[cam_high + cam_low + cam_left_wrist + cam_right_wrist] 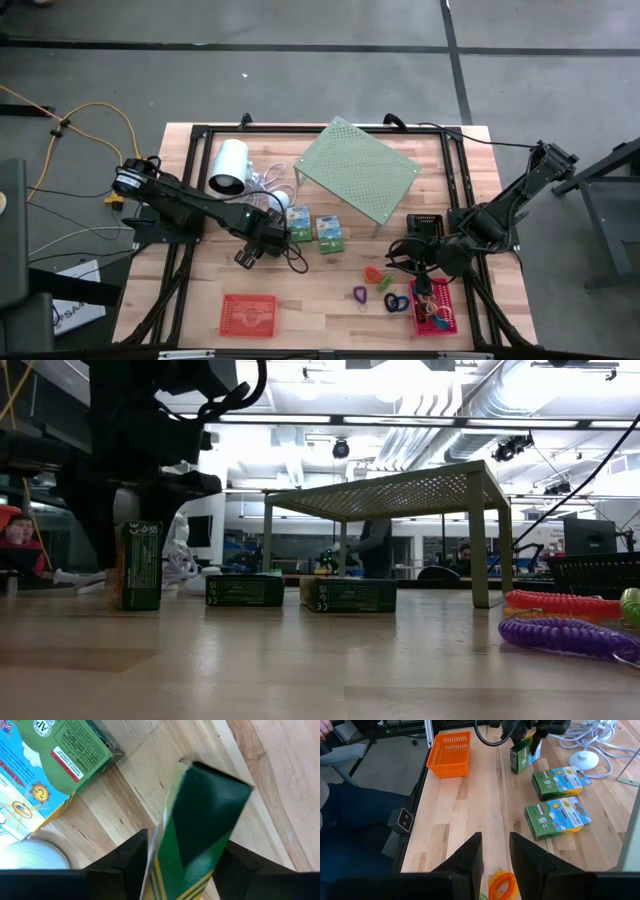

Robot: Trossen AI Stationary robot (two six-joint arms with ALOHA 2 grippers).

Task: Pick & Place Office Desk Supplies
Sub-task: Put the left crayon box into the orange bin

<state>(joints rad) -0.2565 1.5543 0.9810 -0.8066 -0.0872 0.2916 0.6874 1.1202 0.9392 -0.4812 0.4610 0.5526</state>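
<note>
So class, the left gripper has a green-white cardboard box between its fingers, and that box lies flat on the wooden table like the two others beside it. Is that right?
Not quite. The green-white cardboard box at the left gripper stands on its long narrow side, not flat; only the two other boxes lie flat on the wooden table. The right wrist view and the low view show it.

Two boxes (315, 228) lie side by side before the shelf (356, 171).

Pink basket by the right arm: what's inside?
The pink basket holds a small heap of colourful clips and loops. The right gripper sits over its far end, so anything under it is hidden.
</note>
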